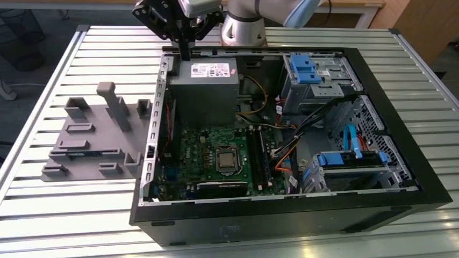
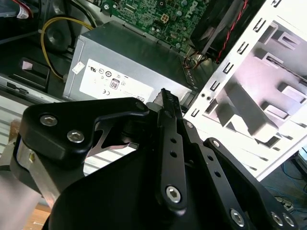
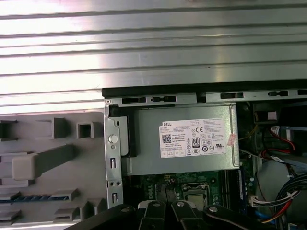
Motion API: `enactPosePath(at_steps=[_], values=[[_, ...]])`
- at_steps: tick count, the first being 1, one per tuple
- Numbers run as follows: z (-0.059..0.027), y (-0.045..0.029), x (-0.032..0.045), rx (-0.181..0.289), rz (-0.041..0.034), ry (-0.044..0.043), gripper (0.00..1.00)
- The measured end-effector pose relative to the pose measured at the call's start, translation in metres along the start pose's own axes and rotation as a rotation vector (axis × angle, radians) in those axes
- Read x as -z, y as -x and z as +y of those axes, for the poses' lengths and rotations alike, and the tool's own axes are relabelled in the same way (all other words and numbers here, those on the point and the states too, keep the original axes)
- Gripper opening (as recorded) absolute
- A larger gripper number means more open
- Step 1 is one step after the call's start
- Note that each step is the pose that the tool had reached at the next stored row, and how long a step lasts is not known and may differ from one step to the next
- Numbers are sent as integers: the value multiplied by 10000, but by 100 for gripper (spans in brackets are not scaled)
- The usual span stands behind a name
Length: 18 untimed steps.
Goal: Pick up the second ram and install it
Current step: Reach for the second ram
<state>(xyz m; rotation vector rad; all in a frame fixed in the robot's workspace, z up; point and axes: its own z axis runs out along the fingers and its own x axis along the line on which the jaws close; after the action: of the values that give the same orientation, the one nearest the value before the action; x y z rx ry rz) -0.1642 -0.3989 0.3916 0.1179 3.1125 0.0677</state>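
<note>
One gripper [image 1: 186, 56] hangs on the arm above the far rim of the one open computer case [image 1: 287, 212], just over the labelled end of the single grey power supply [image 1: 203, 97]; its two fingers point down and look pressed together, with nothing between them; one second ram [image 3: 33, 197], a thin blue strip, stands on its long edge in a slot of the one grey holder block [image 1: 93, 137], as the first wrist view shows; that block rests on the slatted metal table [image 1: 93, 48] just beside the case, on the exterior view's left, and the ram sits well apart from the gripper; inside the case one green motherboard [image 1: 204, 145] lies between the power supply and the front wall, with one square processor socket [image 1: 228, 159] near its middle; two blue plastic pieces stand on the exterior view's right, the far bracket [image 1: 310, 69] by the far rim and the near bracket [image 1: 351, 159] closer to the front wall; how many of the long black slots [image 1: 256, 156] beside the socket are filled cannot be told.
</note>
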Motion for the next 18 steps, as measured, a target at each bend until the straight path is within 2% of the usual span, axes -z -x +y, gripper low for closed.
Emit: enactPosePath(at_steps=[18], values=[[-4, -56, 0, 0, 0, 0, 11]])
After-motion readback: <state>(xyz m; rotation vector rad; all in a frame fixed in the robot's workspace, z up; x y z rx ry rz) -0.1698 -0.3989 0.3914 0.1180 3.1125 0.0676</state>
